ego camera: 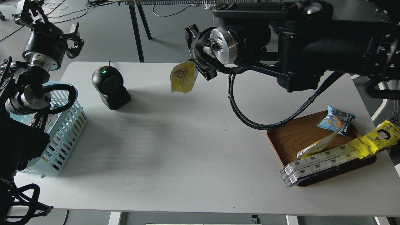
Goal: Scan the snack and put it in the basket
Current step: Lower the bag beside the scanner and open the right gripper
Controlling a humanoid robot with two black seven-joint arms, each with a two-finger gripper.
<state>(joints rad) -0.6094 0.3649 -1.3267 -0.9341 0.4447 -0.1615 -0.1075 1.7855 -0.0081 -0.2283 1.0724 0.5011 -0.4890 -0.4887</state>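
Snack pouch (pixel 182 76) hangs clamped in your right gripper (pixel 194 59), facing the scanner (pixel 110 87). Your left gripper (pixel 73 39) stands apart, empty, beyond the basket (pixel 67 125)

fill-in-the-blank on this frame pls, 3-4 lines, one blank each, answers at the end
1. The right end effector holds the snack in the air, to the ____ of the scanner in the head view.
2. The light on top of the scanner glows ____.
3. The basket stands at the table's ____ edge.
4. The small blue packet lies on the brown wooden ____.

Answers: right; green; left; tray
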